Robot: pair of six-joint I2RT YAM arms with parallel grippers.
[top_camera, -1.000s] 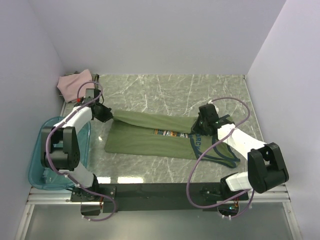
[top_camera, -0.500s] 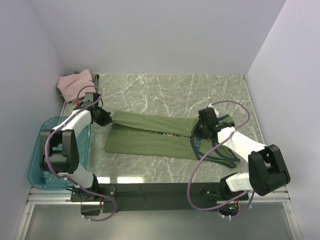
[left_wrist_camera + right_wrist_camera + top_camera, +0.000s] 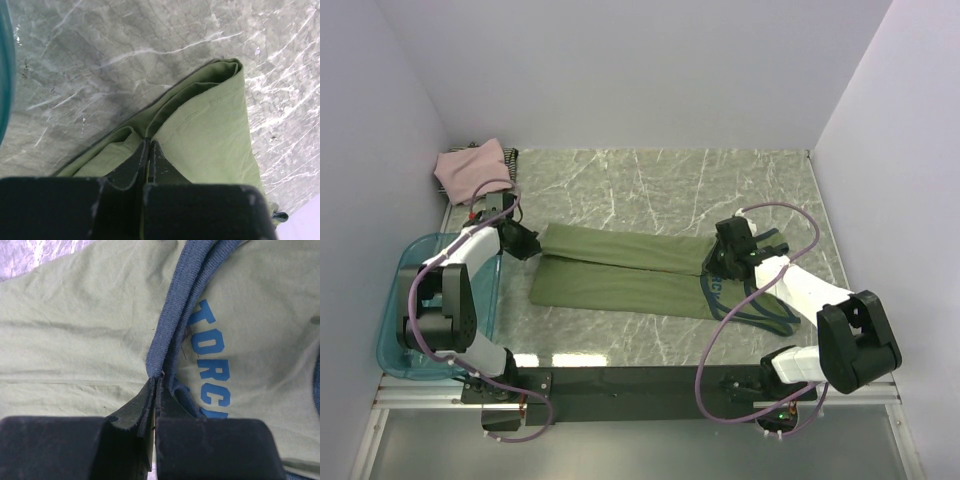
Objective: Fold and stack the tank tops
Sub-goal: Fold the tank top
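Note:
The olive-green tank top (image 3: 620, 270) lies across the middle of the table, its far long edge folded over toward the near side. My left gripper (image 3: 527, 243) is shut on its hem corner at the left end, seen as pinched green cloth (image 3: 200, 135) in the left wrist view (image 3: 148, 142). My right gripper (image 3: 723, 262) is shut on the navy armhole trim (image 3: 172, 325) at the right end, next to blue chest letters (image 3: 215, 367). The dusty-pink tank top (image 3: 470, 168) lies bunched at the far left corner. The dark striped one shows only as a dark edge behind the pink one.
A teal plastic bin (image 3: 395, 330) stands at the near left, beside my left arm. White walls close in the table on the left, far and right sides. The navy straps (image 3: 760, 310) trail toward the near right.
Both grippers have drawn the far edge of the green tank top a little farther toward the near side, laying it over the chest graphic. The fold now covers most of the print.

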